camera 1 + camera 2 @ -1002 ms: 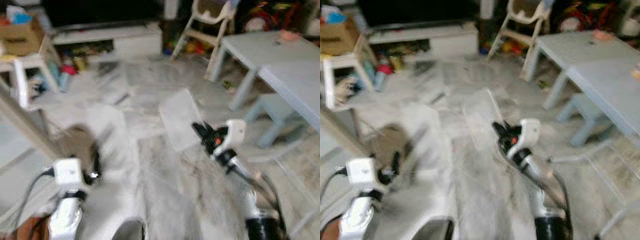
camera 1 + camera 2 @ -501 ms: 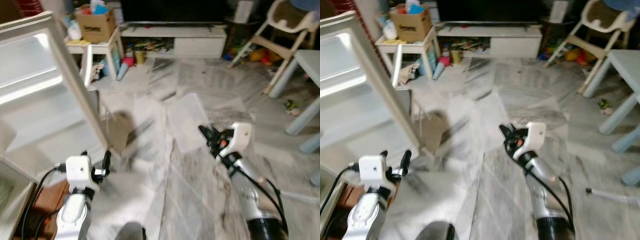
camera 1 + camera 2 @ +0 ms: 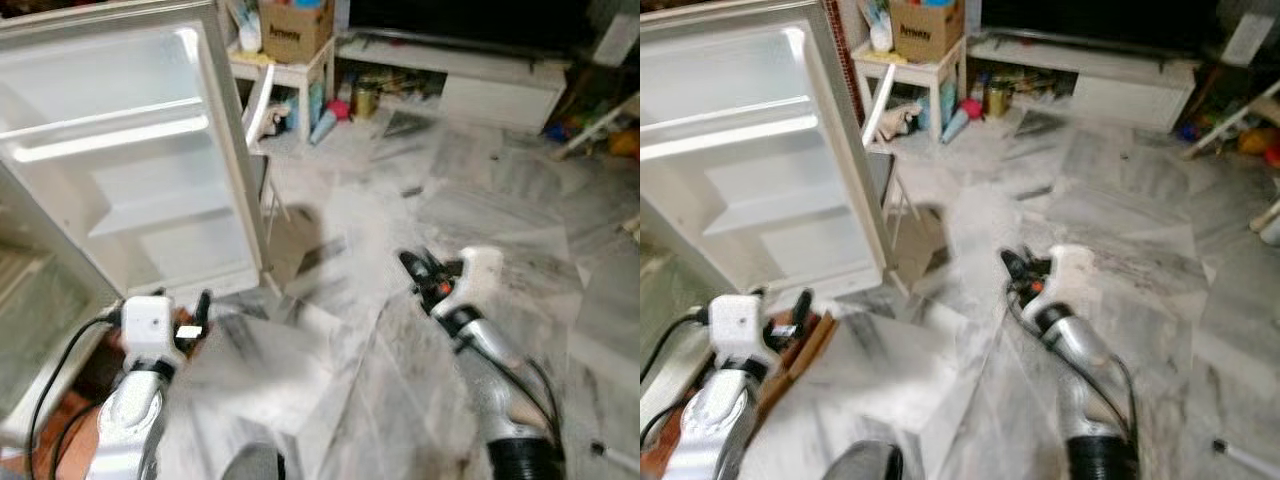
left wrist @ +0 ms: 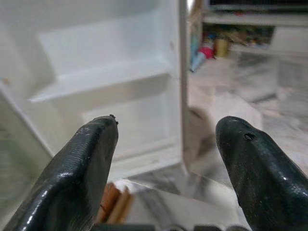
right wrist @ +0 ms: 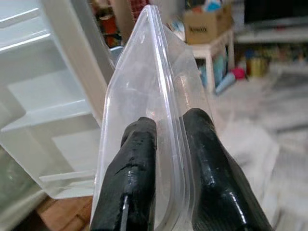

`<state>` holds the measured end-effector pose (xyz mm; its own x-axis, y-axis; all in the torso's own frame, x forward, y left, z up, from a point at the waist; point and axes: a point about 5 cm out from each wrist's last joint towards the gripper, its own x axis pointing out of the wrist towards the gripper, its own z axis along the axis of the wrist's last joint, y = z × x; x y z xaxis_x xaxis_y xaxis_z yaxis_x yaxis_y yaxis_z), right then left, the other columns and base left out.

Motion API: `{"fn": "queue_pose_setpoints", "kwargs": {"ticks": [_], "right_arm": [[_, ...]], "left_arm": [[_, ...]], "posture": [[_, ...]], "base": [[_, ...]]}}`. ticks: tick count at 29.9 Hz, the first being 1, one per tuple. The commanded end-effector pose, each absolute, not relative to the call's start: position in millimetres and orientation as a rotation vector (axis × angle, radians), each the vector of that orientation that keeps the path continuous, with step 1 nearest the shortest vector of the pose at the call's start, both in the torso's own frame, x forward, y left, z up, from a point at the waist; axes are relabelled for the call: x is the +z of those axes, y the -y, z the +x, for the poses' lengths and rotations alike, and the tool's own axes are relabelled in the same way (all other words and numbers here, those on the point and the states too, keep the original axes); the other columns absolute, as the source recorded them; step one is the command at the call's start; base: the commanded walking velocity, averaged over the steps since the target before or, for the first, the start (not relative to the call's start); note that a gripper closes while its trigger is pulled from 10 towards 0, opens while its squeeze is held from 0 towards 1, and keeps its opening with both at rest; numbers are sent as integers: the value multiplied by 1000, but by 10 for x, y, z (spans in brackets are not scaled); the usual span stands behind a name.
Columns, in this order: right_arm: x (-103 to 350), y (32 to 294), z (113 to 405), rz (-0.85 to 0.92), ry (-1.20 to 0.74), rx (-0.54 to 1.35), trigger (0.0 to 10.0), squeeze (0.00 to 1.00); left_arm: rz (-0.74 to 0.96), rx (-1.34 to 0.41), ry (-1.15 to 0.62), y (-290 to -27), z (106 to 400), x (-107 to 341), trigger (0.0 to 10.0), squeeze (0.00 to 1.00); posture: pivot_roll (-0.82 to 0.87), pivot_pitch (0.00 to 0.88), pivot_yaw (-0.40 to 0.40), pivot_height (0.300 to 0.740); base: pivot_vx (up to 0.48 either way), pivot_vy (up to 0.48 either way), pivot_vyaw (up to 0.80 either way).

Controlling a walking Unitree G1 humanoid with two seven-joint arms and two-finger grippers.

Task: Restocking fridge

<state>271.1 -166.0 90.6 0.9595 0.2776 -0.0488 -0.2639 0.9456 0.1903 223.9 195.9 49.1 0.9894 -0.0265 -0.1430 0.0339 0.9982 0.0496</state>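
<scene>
Marble floor (image 3: 480, 210), grey-veined and glossy, spreads below the head camera. A white fridge door (image 3: 130, 160) stands swung open at the left, its moulded plastic shelves bare. The left end effector (image 3: 200, 305) hangs low beside the door's lower edge. The right end effector (image 3: 415, 270) reaches forward over the floor, and a faint clear sheet shape, the container (image 3: 345, 225), shows ahead of it, blurred. Behind, a cardboard box (image 3: 295, 28) sits on a small white surface (image 3: 290, 72), near a long low white cabinet (image 3: 480, 85).

Left wrist view: two rounded, glossy black fingers (image 4: 82, 178) stand wide apart with nothing between them, facing the door's smooth white shelves.

Right wrist view: the fingers (image 5: 132, 178) are clamped on the thin rim of the transparent plastic container (image 5: 144, 86), a flat, rounded-corner shape held edge-on and upright, with the open fridge door beyond it.
</scene>
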Motion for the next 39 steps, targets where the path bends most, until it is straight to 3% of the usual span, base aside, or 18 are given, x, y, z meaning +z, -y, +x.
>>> {"fn": "queue_pose_setpoints", "kwargs": {"ticks": [1, 8, 16, 26, 39], "right_arm": [[991, 1798, 2685, 118, -30, 223, 10000, 0], [925, 1891, 2570, 136, -55, 176, 10000, 0], [931, 1730, 2643, 133, -65, 274, 10000, 0], [938, 1662, 2726, 142, -77, 315, 10000, 0], [901, 1533, 2727, 163, -102, 387, 10000, 0]], "left_arm": [[65, -50, -155, -1946, 2228, 460, 10000, 0], [68, -66, -151, -1933, 2282, 470, 10000, 0], [81, -37, -155, -1937, 2284, 457, 10000, 0], [64, 116, -165, -2186, 2143, 442, 10000, 0], [48, 147, -134, -2125, 2127, 491, 10000, 0]], "posture": [[45, 0, 34, 740], [23, 0, 51, 740], [59, 0, 33, 740], [95, 21, 19, 740], [115, 34, 5, 740]], "base": [[0, 0, 744], [0, 0, 738], [0, 0, 738], [0, 0, 738], [0, 0, 738]]}}
